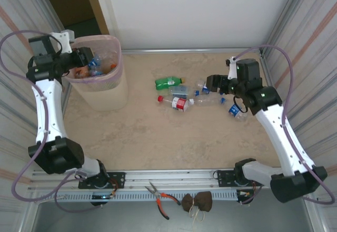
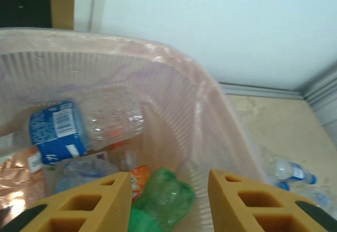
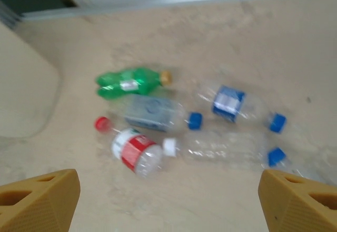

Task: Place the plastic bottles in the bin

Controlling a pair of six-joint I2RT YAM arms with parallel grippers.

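Your left pincer (image 2: 167,184) hangs inside the mouth of the pale pink translucent plastic bin (image 2: 210,116). Its jaws are parted a little and hold nothing that I can see. A crumpled green plastic bottle (image 2: 160,200) lies just below them among the other bottles in the bin, with a gap showing beside the right finger. I judge that the bottle's other flank may be resting against the left finger. If you lift fast, it could ride up and spill over the rim. Come out straight up, because a sideways pull could hook the bin's wall and tip or drag it.

Your right pincer (image 3: 168,182) is spread wide and empty, hovering over the loose bottles on the beige stone-patterned counter (image 1: 158,142). Here the risk is crowding:
- The green plastic bottle with the tan cap (image 3: 129,81) lies against the clear bottle with the grey-blue label (image 3: 152,113).
- The clear bottle with the red-and-white label (image 3: 136,150) lies just beside a clear unlabelled bottle with a white cap (image 3: 226,147).

Close on one and a finger will likely shove its neighbour, and round, light bottles roll. A shallow or off-centre pinch could squirt a bottle out sideways. The right wrist view is blurred, so your aim may be off. One more clear bottle with a blue label (image 1: 235,110) lies close under the right arm, where a sweep could knock it away.
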